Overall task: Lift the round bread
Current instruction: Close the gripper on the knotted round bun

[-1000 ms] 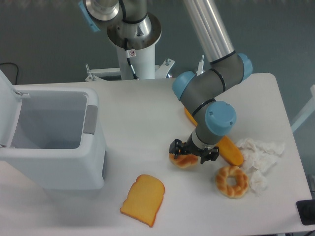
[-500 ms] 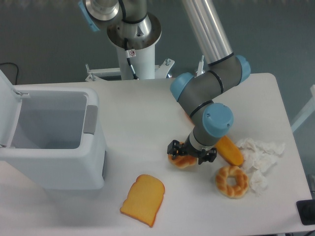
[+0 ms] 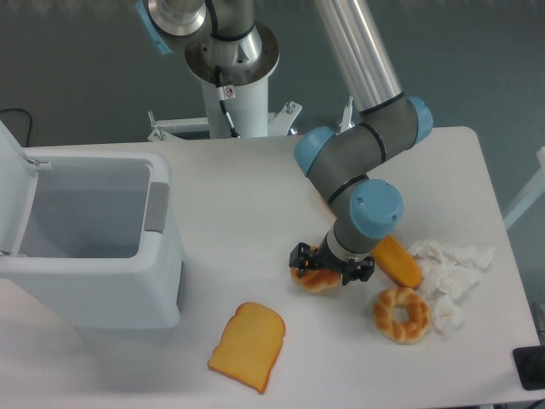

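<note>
Nearest, the toast slice (image 3: 247,346) lies flat at the front of the table (image 3: 255,196), with the ring-shaped bread (image 3: 400,314) to its right beside crumpled paper (image 3: 451,273). Just behind them, the gripper (image 3: 331,265) straddles the round bread (image 3: 317,279), fingers either side and open around it; the bun seems low, on the table. Compared with a second ago, the gripper has shifted slightly left, then held over the last half second, which suggests no grasp is made and no lift begun. The baguette (image 3: 398,260) pokes out behind the wrist; the open bin (image 3: 89,247) stands far left
</note>
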You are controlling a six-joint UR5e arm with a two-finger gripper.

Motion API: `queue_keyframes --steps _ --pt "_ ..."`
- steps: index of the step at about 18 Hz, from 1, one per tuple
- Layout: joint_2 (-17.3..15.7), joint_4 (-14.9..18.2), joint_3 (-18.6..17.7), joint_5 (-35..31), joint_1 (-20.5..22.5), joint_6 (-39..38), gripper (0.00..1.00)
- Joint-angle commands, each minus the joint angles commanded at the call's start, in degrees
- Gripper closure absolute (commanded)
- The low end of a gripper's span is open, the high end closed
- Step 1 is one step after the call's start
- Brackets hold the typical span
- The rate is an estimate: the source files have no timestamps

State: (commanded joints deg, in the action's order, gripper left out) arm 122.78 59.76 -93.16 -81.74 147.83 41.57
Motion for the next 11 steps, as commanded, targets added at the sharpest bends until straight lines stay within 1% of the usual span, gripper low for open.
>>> queue_keyframes --steps 1,4,5,6,7,9,10,11 --pt "0.0 0.0 0.0 0.09 0.0 0.0 0.15" --pt "-0.18 0.0 0.0 0.09 0.09 0.26 0.15" --pt "-0.26 0.0 0.0 0.09 0.09 0.53 0.18" --pt "-0.35 0.0 0.0 0.09 0.09 0.62 0.24" --pt "-0.44 0.0 0.0 0.09 0.17 0.53 0.33" --pt "-0.44 0.0 0.0 0.09 0.18 0.62 0.44" --pt "-0.53 0.0 0.09 0.09 0.26 0.53 0.53" --pt "-0.53 0.09 0.09 0.09 0.35 0.53 0.66"
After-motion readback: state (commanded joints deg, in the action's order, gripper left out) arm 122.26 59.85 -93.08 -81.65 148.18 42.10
